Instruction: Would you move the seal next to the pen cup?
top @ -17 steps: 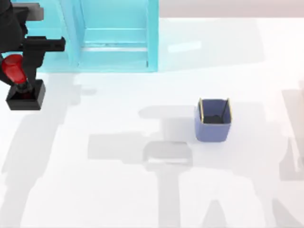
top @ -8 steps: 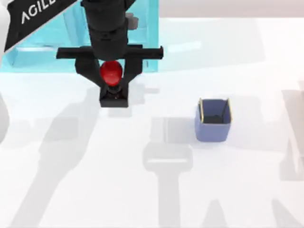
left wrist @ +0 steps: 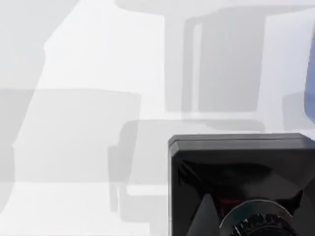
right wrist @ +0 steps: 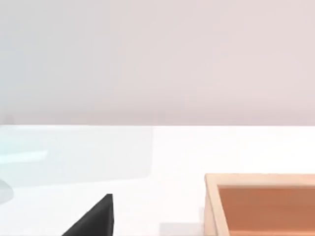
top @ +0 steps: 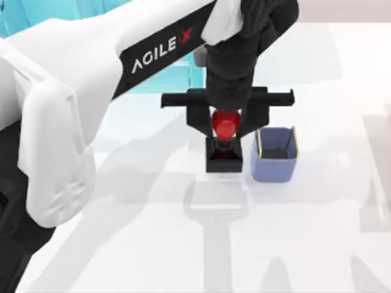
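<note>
1. The left arm (top: pixel 73 116) reaches across the surface (top: pixel 140 244) from the far left of the pen cup, passing over the turquoise shelf unit (top: pixel 197 64).
2. The left tool (top: pixel 225 131) hangs just left of the pen cup. Its fingers (top: pixel 201 119) are closed on the red knob of the seal (top: pixel 224 146), one on each side.
3. The seal is upright, with its black block base just beside the left wall of the pen cup (top: pixel 274 155). I cannot tell if the base already touches the surface.
4. I judge the seal is light and stiff. The glossy round knob may slip, so the hold at its middle is sensible.
5. The right tool is parked; its wrist view shows an orange-brown box (right wrist: pixel 261 204).
</note>
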Controlling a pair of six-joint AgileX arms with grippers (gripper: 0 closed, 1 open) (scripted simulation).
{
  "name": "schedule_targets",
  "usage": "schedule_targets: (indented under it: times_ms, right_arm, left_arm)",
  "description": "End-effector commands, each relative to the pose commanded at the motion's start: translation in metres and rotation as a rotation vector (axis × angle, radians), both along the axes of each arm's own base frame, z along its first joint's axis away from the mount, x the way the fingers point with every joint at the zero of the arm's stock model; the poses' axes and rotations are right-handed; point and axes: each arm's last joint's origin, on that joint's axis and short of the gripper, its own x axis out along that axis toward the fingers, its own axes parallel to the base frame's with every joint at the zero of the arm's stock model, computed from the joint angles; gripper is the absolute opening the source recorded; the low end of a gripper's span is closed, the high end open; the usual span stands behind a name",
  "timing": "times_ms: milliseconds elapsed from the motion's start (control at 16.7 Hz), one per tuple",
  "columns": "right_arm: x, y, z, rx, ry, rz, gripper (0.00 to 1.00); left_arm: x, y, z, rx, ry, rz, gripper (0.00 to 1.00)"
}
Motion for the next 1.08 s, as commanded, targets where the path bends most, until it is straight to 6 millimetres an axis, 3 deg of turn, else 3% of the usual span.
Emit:
schedule_targets:
  times_ms: [720,1080]
  right_arm:
    - [0.000,0.000,0.000,0.000,0.000,0.000,1.00]
    - [0.000,0.000,0.000,0.000,0.000,0.000,1.00]
  left_arm:
    - [0.000,0.000,-0.015,0.000,0.000,0.000,0.00]
    - [0.000,0.000,-0.015,0.000,0.000,0.000,0.45]
